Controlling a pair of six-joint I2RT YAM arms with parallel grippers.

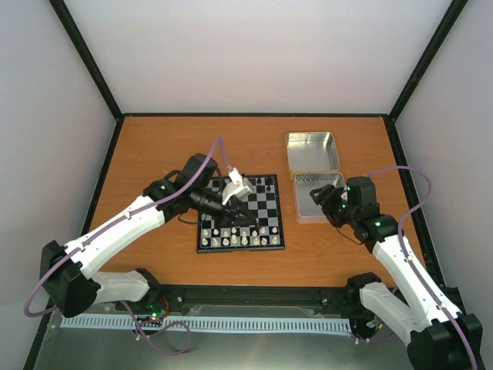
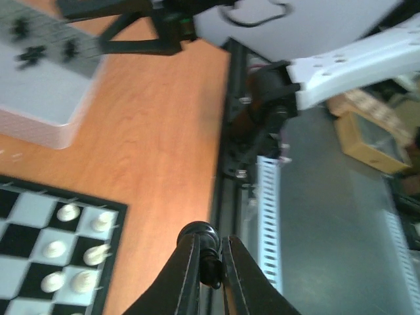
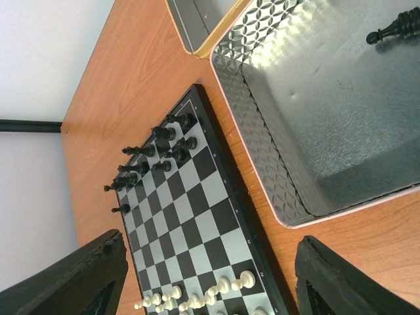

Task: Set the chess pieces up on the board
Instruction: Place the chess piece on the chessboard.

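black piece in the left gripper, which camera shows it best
Left wrist: the piece sits close up, pinched in the shut left gripper. The top view has that gripper over the board, but the piece is too small to make out. The right wrist view doesn't show it.

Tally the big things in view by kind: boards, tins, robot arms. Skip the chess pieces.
Chessboard: 1
Silver tins: 2, far tin, near tin
Robot arms: 2, left arm, right arm
Total: 5
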